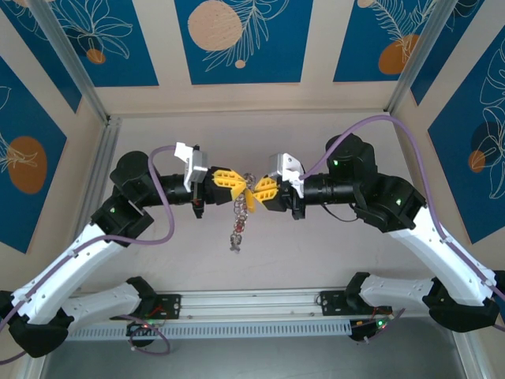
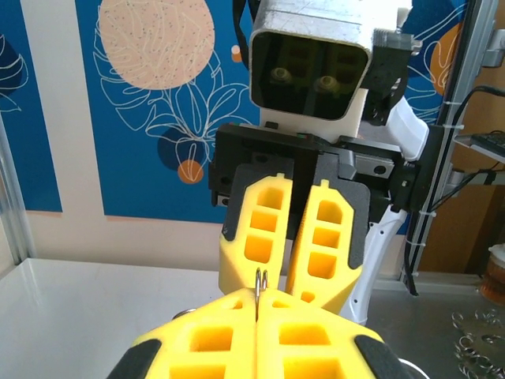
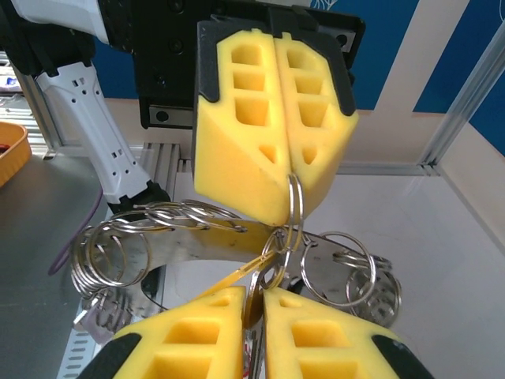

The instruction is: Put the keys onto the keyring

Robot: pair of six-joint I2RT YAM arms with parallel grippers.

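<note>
Keyring (image 1: 237,223) held between both grippers
Long axis trails from fingertips toward arm bases; left gripper (image 1: 237,183) clamps a rim loop (image 3: 294,201), right gripper (image 1: 259,189) pinches a key (image 3: 254,316).

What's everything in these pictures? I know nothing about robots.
keyring: one, silver, rimmed with small loops, hanging in mid-air.
yellow strip: one, thin, among the loops.
thin metal piece: one, silver, gripped beside the keyring; key or loop unclear.
table: one, pale grey, under everything.
wall panels: several, blue with flower drawings, around the table.
left pincer: one, yellow, shut on a keyring loop.
right pincer: one, yellow, shut on the thin metal piece.
left arm and right arm: two, white and black, meeting mid-table.
</note>
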